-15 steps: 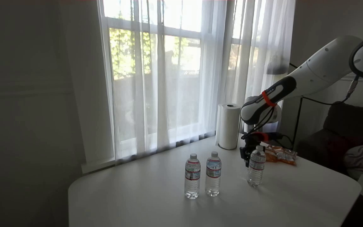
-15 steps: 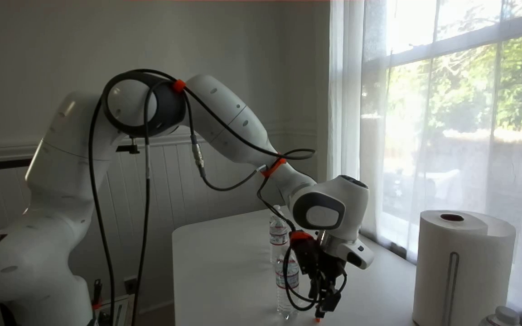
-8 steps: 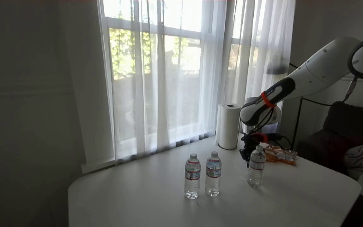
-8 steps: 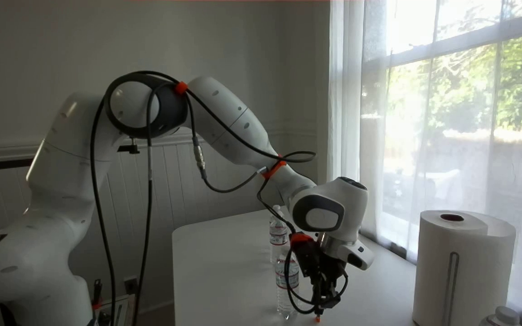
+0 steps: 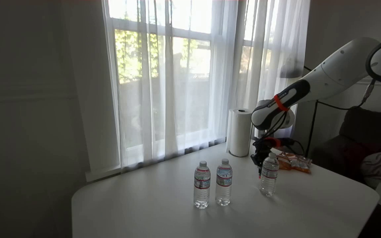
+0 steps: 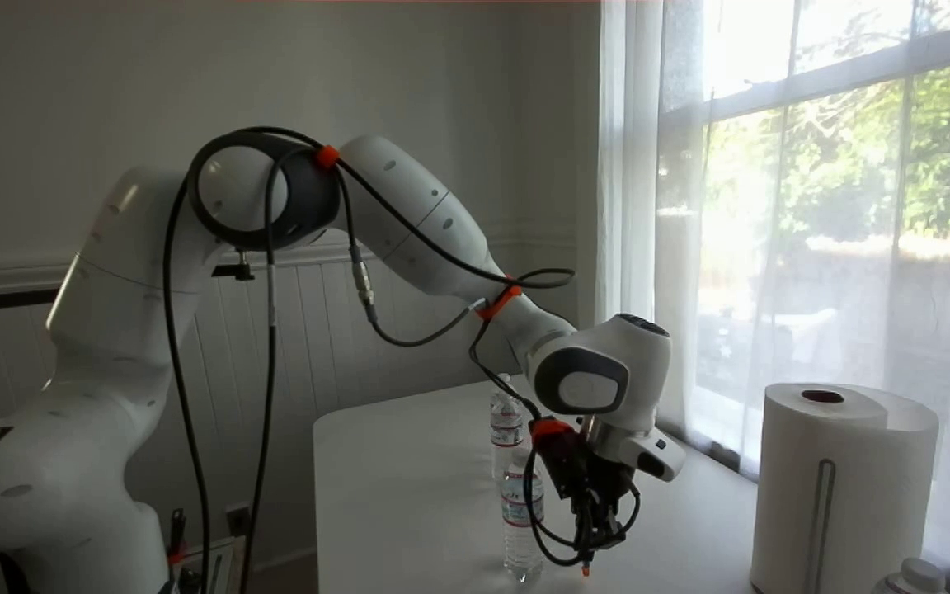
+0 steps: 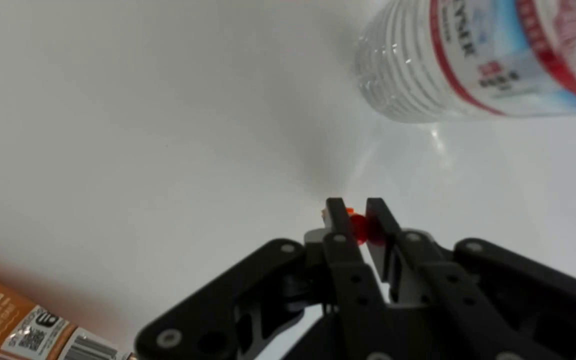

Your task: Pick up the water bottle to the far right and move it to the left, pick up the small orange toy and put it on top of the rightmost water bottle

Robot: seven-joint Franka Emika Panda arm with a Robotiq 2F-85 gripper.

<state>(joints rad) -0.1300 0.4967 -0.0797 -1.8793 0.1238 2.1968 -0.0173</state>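
My gripper (image 7: 355, 206) is shut on the small orange toy (image 7: 360, 229); a round red part shows between the fingers and an orange bit beyond them. Below the fingertips the toy's orange end (image 6: 585, 570) also sticks out in an exterior view. Whether it touches the table I cannot tell. The rightmost water bottle (image 5: 269, 175) stands upright close beside my gripper (image 5: 260, 170). That nearby bottle (image 7: 488, 55) fills the upper right of the wrist view. Two more bottles, one (image 5: 223, 181) and another (image 5: 202, 185), stand together farther left.
A paper-towel roll (image 6: 838, 487) stands by the window, with a bottle cap (image 6: 922, 575) in front of it at the frame's lower edge. Orange snack bags (image 5: 294, 162) lie behind the nearest bottle; one bag (image 7: 13, 320) shows in the wrist view's lower left corner.
The jaws have closed on the toy. My gripper has risen slightly over the last half second, and the toy's end now shows below the fingers. The bottles have not moved.
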